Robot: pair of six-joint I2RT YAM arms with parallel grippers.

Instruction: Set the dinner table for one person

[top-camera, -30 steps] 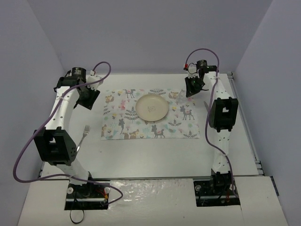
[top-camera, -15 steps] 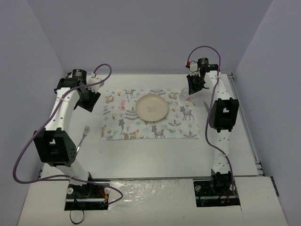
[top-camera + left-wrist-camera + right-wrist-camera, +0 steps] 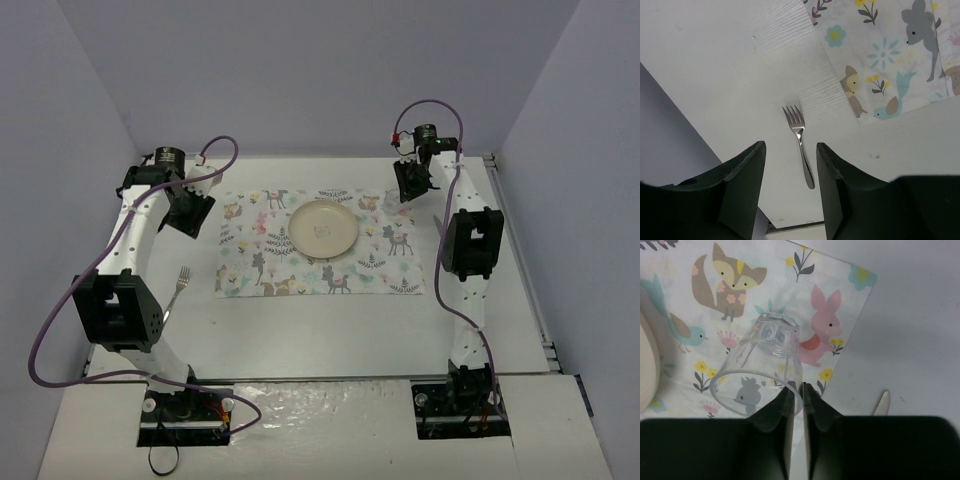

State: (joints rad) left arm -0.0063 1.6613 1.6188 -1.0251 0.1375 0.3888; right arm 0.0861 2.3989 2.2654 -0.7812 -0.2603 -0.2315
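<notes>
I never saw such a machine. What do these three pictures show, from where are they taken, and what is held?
Two robot arms stand at the near edge of a white table. The wide picture looks down from above; the other two come from cameras on the wrists. On the table lies an animal-print placemat with a plate on it, and a fork left of it. The left gripper is open and empty above the fork. The right gripper pinches the rim of a clear glass over the placemat's far right corner.

white table (image 3: 330, 330), pastel animal-print placemat (image 3: 250, 255)
</notes>
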